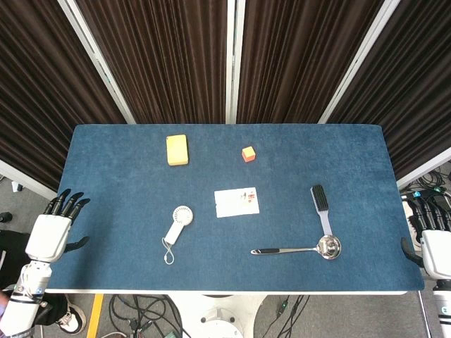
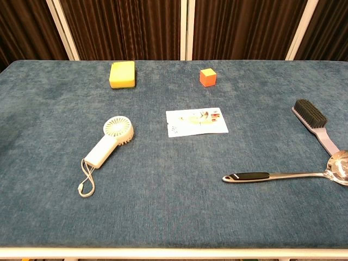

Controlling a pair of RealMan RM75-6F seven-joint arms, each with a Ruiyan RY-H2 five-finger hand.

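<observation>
left hand (image 1: pixel 51 229) spread, off-table | fan (image 1: pixel 177 224) well right | right hand (image 1: pixel 435 236) spread (ladle (image 1: pixel 310 248) nearest)

On the blue felt-covered bench (image 1: pixel 106 155), a yellow rectangular sponge (image 1: pixel 177 150) lies at the back left, with a small orange cube (image 1: pixel 248 153) to its right. A white printed card (image 1: pixel 236 202) lies mid-bench. Left of the card is a white handheld fan (image 1: pixel 177 224). To the right, a black-bristled brush (image 1: pixel 321 207) meets a steel ladle (image 1: pixel 299 248).

The left robot hand (image 1: pixel 53 229) and right robot hand (image 1: pixel 435 236) flank the bench edges.
</observation>
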